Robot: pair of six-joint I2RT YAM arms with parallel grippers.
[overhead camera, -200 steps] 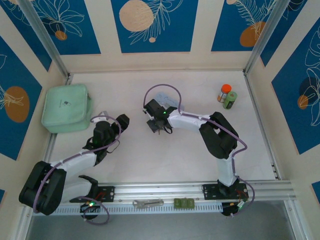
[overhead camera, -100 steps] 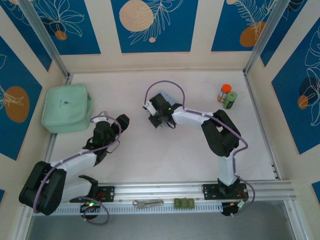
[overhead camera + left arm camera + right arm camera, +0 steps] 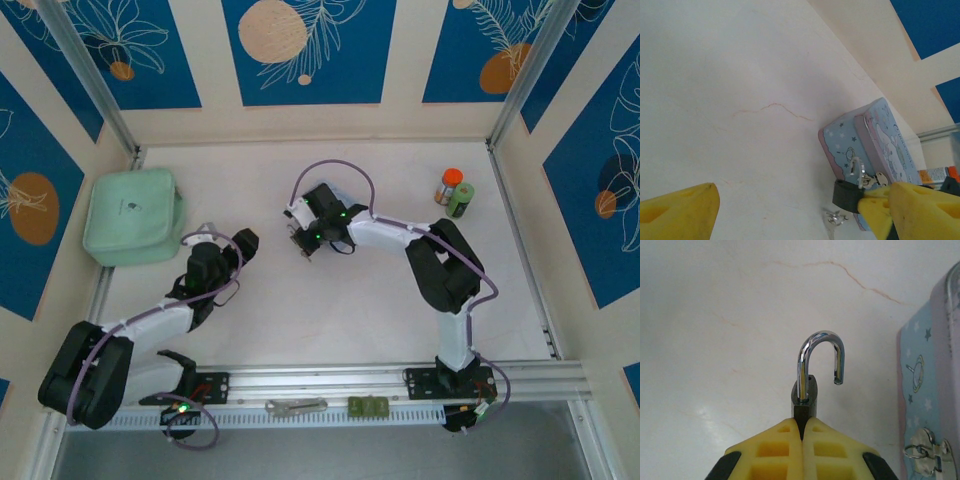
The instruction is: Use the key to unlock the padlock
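Right gripper (image 3: 801, 429) clamping dark padlock (image 3: 805, 392), silvery shackle (image 3: 820, 335) open

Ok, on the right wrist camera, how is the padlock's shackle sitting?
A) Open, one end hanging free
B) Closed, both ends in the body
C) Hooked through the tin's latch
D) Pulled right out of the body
A: the padlock, pinched in the right gripper, has one shackle leg in its body and the other end free in the air, clear of the tin.
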